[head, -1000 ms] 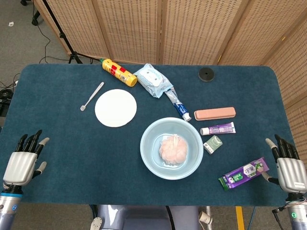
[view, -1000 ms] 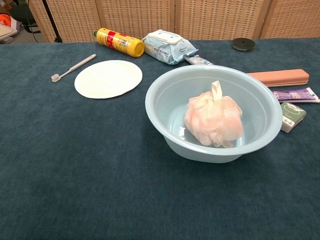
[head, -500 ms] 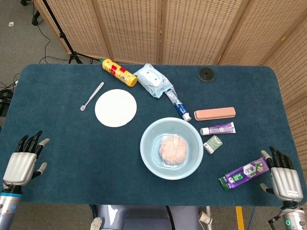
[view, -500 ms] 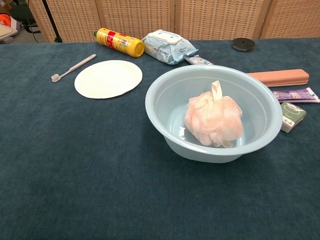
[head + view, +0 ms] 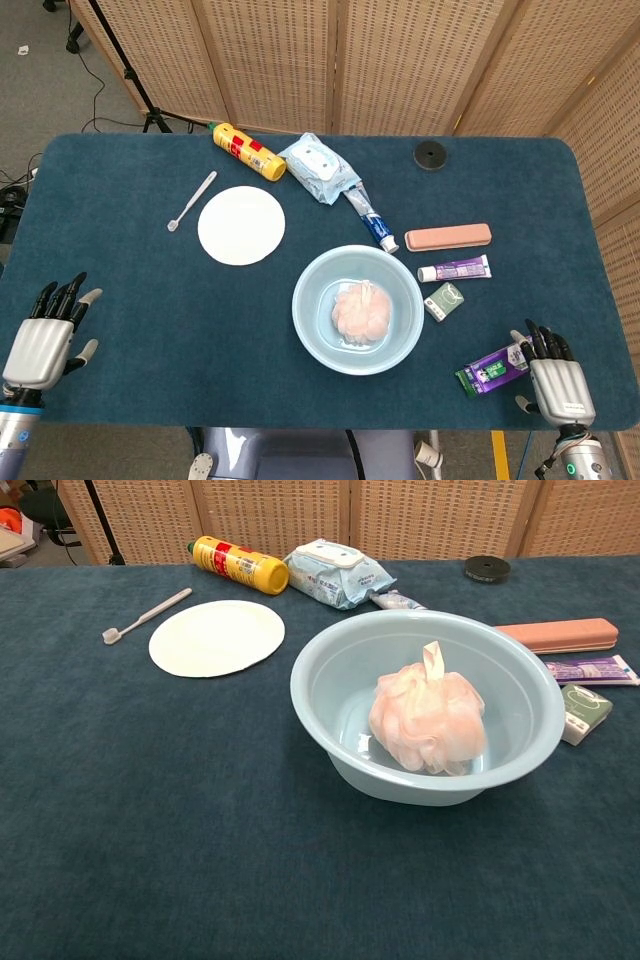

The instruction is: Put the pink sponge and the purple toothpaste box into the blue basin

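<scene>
Head view: pink sponge (image 5: 359, 311) sits inside the blue basin (image 5: 311, 318), roughly centre of the bowl; chest view shows it (image 5: 428, 723) resting on the basin floor w/ its ribbon loop sticking up. Purple toothpaste box (image 5: 490, 367) lies flat on the tabletop (image 5: 150, 300), right of the basin and apart from it, angled w/ its green end toward the front edge. Its far end is under or against the right hand (image 5: 558, 385) — contact probably there, but can't tell for sure from above. Right hand sits at the front right corner, fingers straight and slightly apart, nothing gripped. Left hand (image 5: 45, 338) is at the front left corner, well apart from everything, fingers spread, holding nothing.

Around the basin: small green box (image 5: 445, 300) just right of the rim, purple tube (image 5: 455, 269) behind that, pink case (image 5: 448, 237) further back. Blue-white toothpaste tube (image 5: 371, 223) behind the basin, wipes pack (image 5: 318, 167) and yellow bottle (image 5: 248, 150) toward the back. White plate (image 5: 241, 225) left of basin, toothbrush (image 5: 192, 200) beside it. Black disc (image 5: 430, 154) near the back edge.
</scene>
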Available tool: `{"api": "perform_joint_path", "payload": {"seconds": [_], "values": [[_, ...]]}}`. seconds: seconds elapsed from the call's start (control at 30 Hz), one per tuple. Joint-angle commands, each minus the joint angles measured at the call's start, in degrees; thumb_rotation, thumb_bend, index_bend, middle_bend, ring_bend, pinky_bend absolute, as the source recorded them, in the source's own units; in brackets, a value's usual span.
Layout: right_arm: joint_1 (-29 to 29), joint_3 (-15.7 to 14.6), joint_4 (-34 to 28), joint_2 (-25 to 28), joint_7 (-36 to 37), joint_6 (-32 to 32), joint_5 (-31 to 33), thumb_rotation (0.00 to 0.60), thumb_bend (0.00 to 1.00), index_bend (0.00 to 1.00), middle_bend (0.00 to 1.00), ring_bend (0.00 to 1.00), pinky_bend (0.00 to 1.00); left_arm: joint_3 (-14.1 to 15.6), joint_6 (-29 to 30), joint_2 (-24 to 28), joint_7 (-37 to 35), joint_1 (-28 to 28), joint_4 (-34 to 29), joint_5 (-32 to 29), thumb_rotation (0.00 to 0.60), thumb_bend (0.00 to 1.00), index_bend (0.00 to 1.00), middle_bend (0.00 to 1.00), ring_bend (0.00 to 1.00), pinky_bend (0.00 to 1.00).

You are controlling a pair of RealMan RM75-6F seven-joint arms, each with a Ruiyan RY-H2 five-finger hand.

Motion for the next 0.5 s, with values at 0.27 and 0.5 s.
{"api": "perform_joint_path", "payload": {"seconds": [0.27, 0.5], "values": [[2.65, 0.32, 1.35, -2.57, -1.86, -4.61, 2.08, 0.6, 0.03, 0.15, 0.0, 0.0, 0.09, -0.39, -0.66, -0.52, 0.66, 0.32, 0.13, 0.49, 0.6, 0.29, 0.19, 0.0, 0.11, 0.07], [3.75, 0.37, 1.28, -3.55, -3.34, -6.4, 3.44, 0.6, 0.03, 0.18, 0.0, 0.0, 0.09, -0.73, -0.83, -0.38, 0.43, 0.6, -0.05, 0.76, 0.6, 0.29, 0.19, 0.0, 0.11, 0.07]]}}
